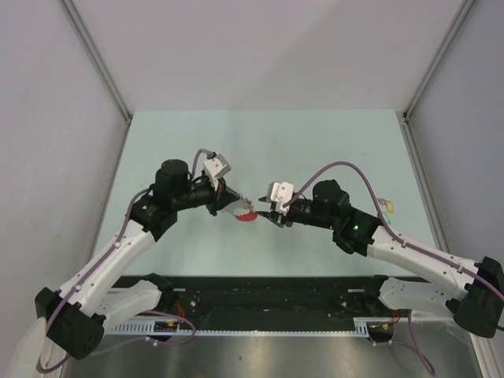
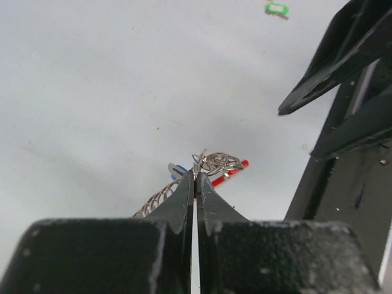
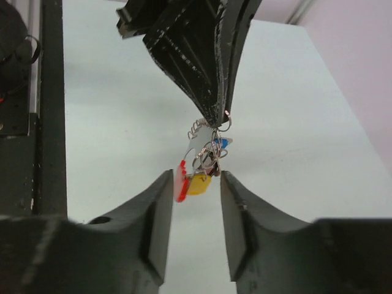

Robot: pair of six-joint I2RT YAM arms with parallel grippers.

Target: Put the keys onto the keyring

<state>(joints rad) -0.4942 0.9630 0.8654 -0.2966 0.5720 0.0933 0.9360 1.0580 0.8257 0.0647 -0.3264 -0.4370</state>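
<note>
The left claw [image 2: 196,179] is pinched shut on the thin wire of the keyring [image 2: 215,163], and the bunch hangs clear of the tabletop [image 2: 92,92], near the middle of the overhead view. The right claw [image 3: 193,199] stands open just to the right of it. Its 2 fingers sit either side of the yellow key [image 3: 199,184], and the red band [image 3: 181,180] is right beside one finger.

The worry, to my eye, is that grip: only the very tips hold a sliver of wire. If the right claw closes and tugs, the ring could twist or slip free and the whole bunch would drop. Closing could also catch the red band along with the key, or knock the blue key [image 3: 221,143] askew.

The wire loops tangle at the centre, so I cannot tell whether the yellow key is threaded on or just hanging against the ring. From overhead a red piece and some of the wire show between the claws. A small green tag [image 2: 277,8] lies at the top edge of the left wrist view, and I cannot say whether it is another key.
</note>
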